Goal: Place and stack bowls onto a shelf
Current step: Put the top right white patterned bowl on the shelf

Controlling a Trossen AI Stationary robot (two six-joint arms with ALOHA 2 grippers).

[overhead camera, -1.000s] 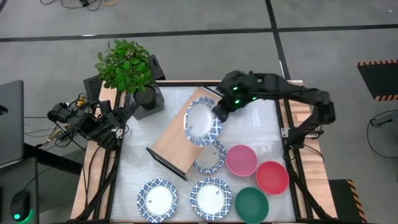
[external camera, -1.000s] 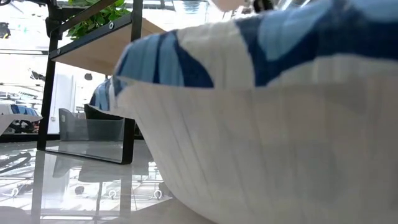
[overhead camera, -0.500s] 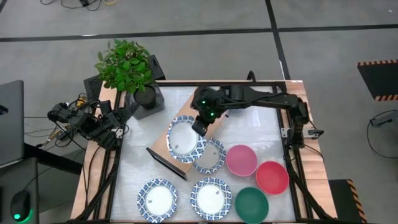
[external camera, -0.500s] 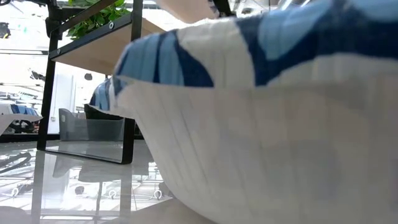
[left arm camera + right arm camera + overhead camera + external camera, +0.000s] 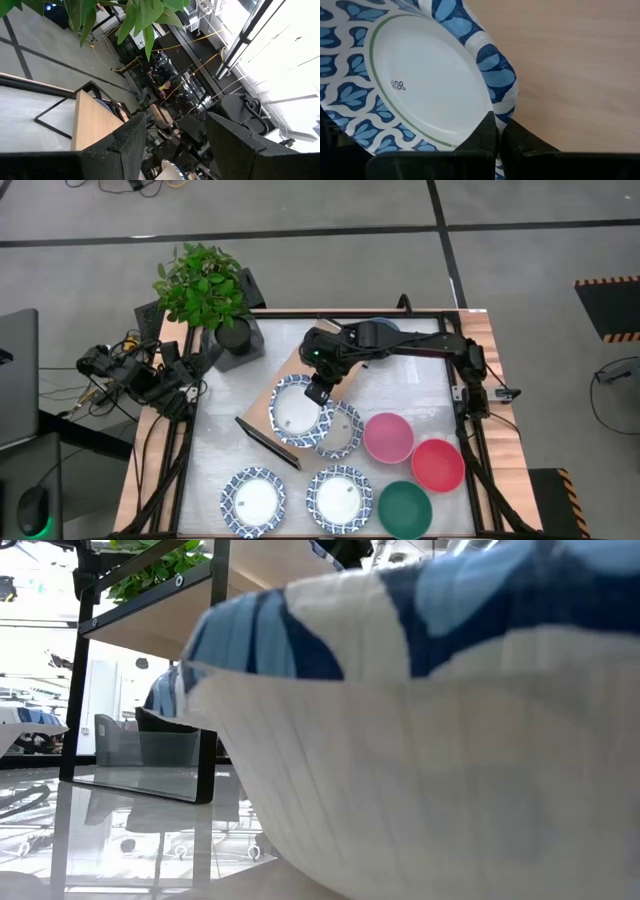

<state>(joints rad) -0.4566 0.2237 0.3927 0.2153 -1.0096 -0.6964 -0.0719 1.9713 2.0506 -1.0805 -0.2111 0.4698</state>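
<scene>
My right gripper (image 5: 318,392) is shut on a white dish with a blue patterned rim (image 5: 296,406), held over the near half of the light-wood shelf (image 5: 300,365). The shelf stands slantwise on the table. A second patterned dish (image 5: 340,432) lies on the table beside the shelf, and two more (image 5: 253,500) (image 5: 340,498) lie near the front edge. The pink (image 5: 388,437), red (image 5: 438,465) and green (image 5: 405,508) bowls stand at the near right. My left gripper (image 5: 175,150) is open and empty at the table's left edge. My right gripper pinches the dish's patterned rim (image 5: 498,106) between its two fingers (image 5: 487,134), on the side facing the table's far right. The fingers slant down from that side. The dish sits nearly level over the shelf board; whether it touches the board, I cannot tell.
A potted plant (image 5: 205,290) stands at the far left corner by the shelf's far end. One patterned dish (image 5: 420,740) fills most of the low view. A slate-blue shape (image 5: 160,695) shows under the shelf (image 5: 170,615) there.
My right gripper has carried the dish along the shelf from its far end toward the table's near left. The dish was tilted and now sits nearly level. In the last half second it has hardly moved.
</scene>
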